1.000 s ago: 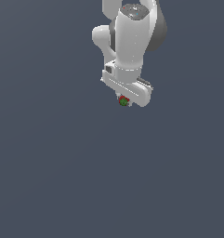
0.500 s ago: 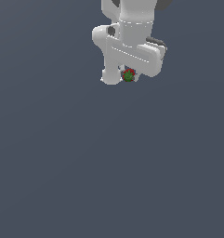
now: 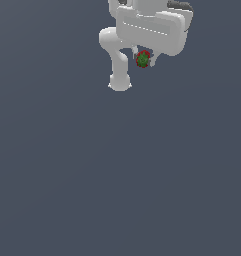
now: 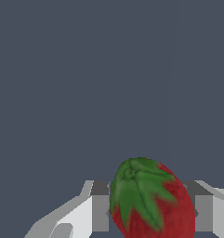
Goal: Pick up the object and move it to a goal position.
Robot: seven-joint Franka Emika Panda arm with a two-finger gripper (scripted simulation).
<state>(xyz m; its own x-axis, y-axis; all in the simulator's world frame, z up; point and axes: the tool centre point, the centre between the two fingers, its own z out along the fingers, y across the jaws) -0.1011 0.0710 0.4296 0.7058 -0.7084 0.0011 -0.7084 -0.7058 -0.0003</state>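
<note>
The arm point(image 3: 119, 55) enters from the top edge of the exterior view, white against a uniform dark grey-blue surface point(image 3: 117, 175). The wrist body is a broad white block near the top centre; a rounded white link ends just below it toward the exterior view's left.

The gripper point(image 3: 143, 59) sits directly under the wrist block. Its fingers point(image 4: 204, 214) are pinching the strawberry point(image 3: 143, 59), one finger on each side of the fruit. In the wrist view the grey finger pads flank the fruit and touch its red flanks.

The strawberry is small compared with the gripper. In the exterior view it appears as a red rim around a green centre, just below the wrist block. In the wrist view point(image 4: 150, 202) the green leafy cap faces the camera, tilted to one side, with the red body behind and below it.

The strawberry is held between the fingers. Whether it is clear of the surface cannot be told, as no shadow or contact line is visible.
</note>
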